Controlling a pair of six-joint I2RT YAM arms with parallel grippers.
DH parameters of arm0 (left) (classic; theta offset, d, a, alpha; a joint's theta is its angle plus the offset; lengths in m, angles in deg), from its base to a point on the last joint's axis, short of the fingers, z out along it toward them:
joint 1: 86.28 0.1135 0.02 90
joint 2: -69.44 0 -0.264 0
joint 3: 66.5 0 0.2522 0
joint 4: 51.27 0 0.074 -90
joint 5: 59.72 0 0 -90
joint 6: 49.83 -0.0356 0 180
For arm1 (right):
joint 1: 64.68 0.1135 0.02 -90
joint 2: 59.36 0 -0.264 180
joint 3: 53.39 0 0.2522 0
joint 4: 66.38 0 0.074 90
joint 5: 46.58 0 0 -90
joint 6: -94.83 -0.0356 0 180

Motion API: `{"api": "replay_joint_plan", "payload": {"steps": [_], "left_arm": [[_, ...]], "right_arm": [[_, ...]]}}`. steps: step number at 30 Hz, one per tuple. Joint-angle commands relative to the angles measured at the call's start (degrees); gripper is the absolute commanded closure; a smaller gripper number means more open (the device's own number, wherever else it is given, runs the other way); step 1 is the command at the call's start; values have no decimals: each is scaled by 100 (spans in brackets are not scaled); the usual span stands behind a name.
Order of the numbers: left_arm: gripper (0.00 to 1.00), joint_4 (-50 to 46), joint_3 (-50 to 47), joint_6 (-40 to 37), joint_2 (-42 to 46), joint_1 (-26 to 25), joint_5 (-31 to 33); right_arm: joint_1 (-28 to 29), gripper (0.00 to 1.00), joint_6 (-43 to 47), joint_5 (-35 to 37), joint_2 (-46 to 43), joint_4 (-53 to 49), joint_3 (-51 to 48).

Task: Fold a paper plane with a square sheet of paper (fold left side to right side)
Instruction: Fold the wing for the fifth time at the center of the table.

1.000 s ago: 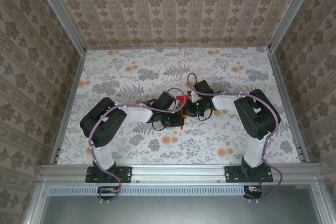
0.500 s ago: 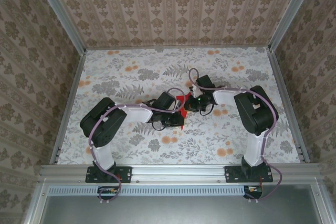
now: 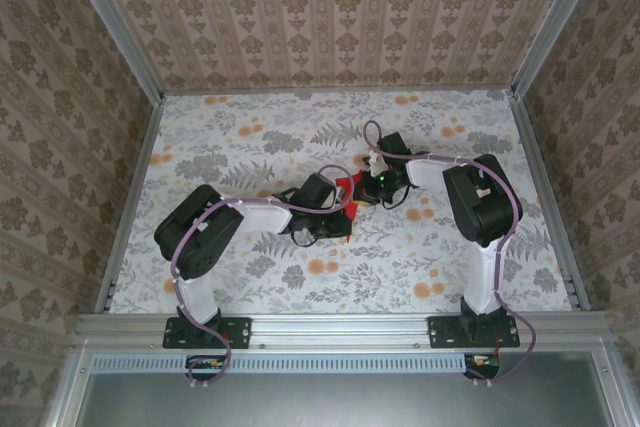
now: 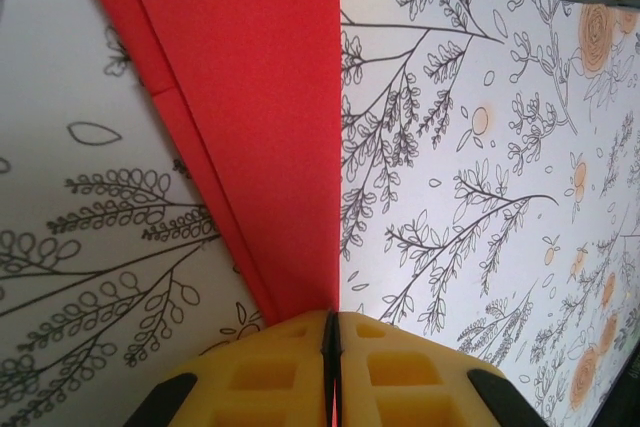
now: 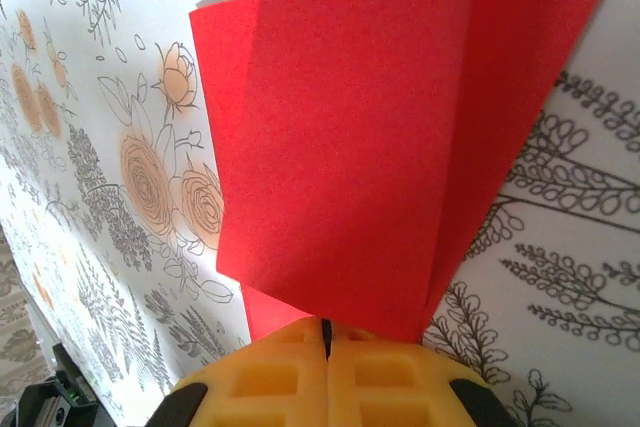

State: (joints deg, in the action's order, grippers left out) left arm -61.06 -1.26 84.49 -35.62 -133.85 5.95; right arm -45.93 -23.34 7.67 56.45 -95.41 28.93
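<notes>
red paper (image 3: 345, 187) | roughly middle of the floral table (image 3: 250, 147) | bright red, creased into overlapping layers, narrowing to a point | left gripper (image 4: 331, 332) pinching that narrow end | right gripper (image 5: 324, 332) shut, pressing along the fold

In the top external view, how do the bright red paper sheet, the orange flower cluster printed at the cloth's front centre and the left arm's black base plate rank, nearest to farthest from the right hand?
1. Bright red paper sheet: under the right hand's shut fingertips.
2. Orange flower cluster: toward the front edge.
3. Left arm's black base plate: front left.
</notes>
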Motion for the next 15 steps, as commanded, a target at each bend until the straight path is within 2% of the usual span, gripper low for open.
{"api": "replay_joint_plan", "payload": {"steps": [1,15], "left_arm": [[89,-942,-188,-72,-271,-76,17],[89,-941,-157,-59,-341,-85,6]], "right_arm": [[-277,96,148,609,288,261,275],[-456,94,46,202,407,394,558]]}}
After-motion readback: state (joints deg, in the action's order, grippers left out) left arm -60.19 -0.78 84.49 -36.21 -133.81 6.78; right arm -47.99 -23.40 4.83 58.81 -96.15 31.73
